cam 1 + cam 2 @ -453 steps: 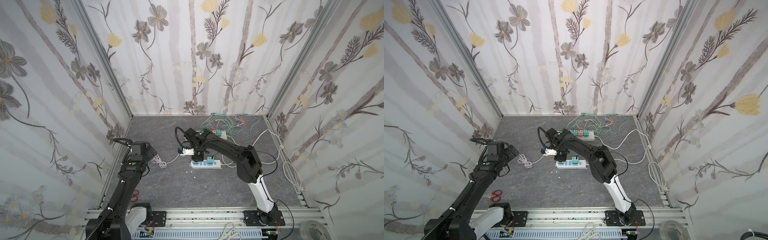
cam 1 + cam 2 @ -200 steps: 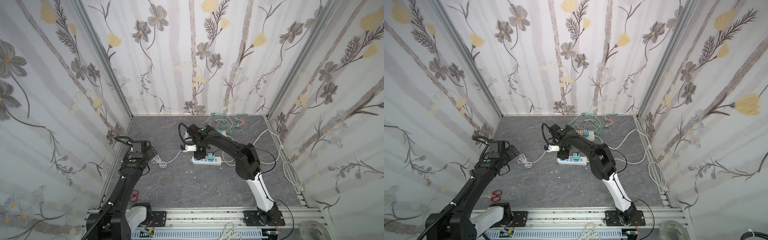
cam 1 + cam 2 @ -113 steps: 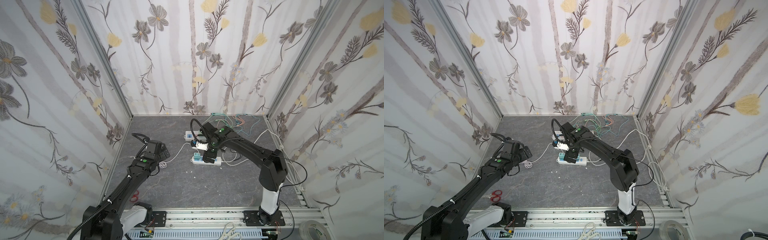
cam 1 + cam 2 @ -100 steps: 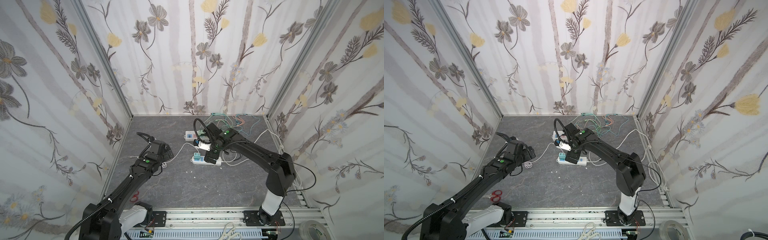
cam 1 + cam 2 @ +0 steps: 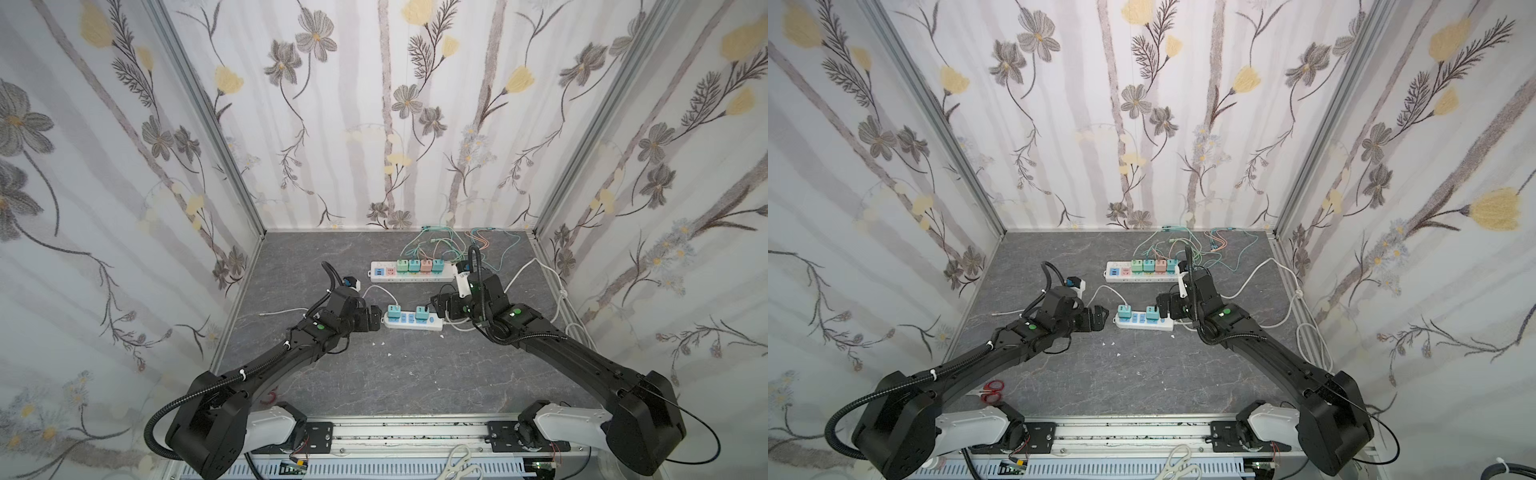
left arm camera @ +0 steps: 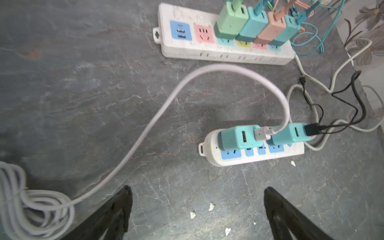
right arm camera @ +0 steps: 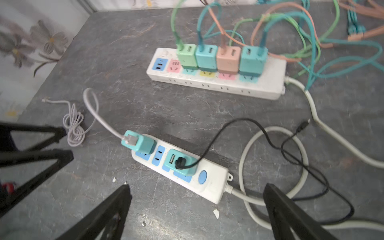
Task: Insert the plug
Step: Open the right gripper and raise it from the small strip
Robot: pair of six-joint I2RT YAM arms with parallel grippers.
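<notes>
My left gripper (image 5: pixel 376 323) and right gripper (image 5: pixel 437 306) both gape wide, nothing in them, flanking the near power strip (image 5: pixel 432 327) in a top view, and all my views show the teal plug (image 7: pixel 143 143) seated in its end socket.

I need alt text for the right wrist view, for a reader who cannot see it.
The open right gripper hovers near a white power strip holding two teal adapters, one with a white cable, one with a black cable. A longer strip with four coloured adapters lies beyond.
</notes>
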